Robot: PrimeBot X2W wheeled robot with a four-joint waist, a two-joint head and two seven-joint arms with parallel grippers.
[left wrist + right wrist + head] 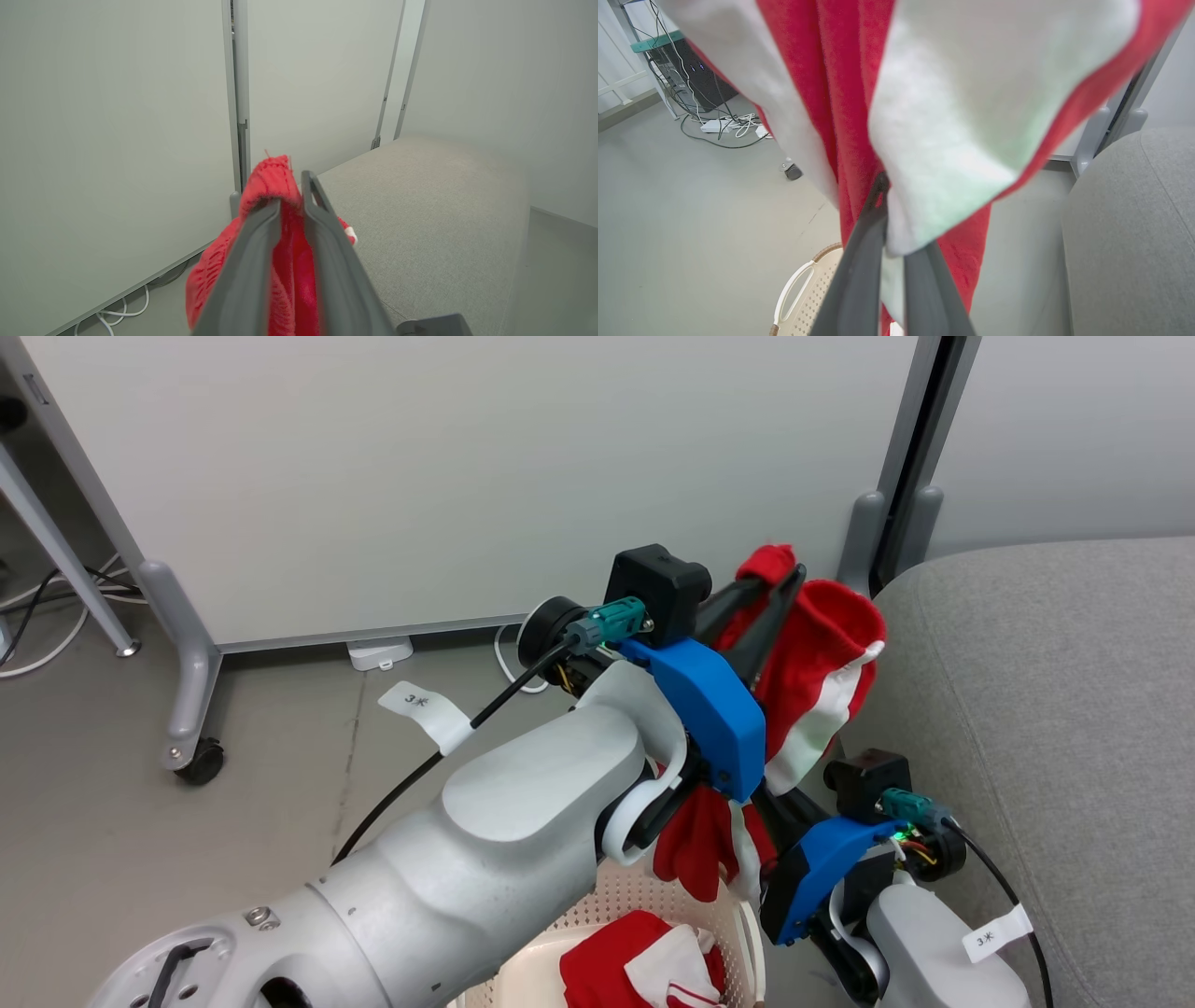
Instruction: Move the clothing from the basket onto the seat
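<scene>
We see the left gripper (780, 581) at upper centre of the head view, its two fingers drawn close together on the bunched top edge of one red garment (822, 663). In the left wrist view the red knit is pinched between those fingers. The right gripper (892, 219) rises from the bottom of the right wrist view, jaws narrow, with a fold of the same garment's white panel caught between them. The cloth hangs in loose drapes between the two holds. It is clear above the basket (621, 896) at bottom centre and just left of the grey seat (1046, 709) along the right side. A second garment (616, 957) lies crumpled in the basket.

We judge the fabric light, soft and limp: it won't keep a shape, it will sag and swing, and its trailing end may catch on the basket. Nothing here is fragile. A pinch on a gathered fold or the thicker trim should hold best, while a single thin layer could slip free.
</scene>
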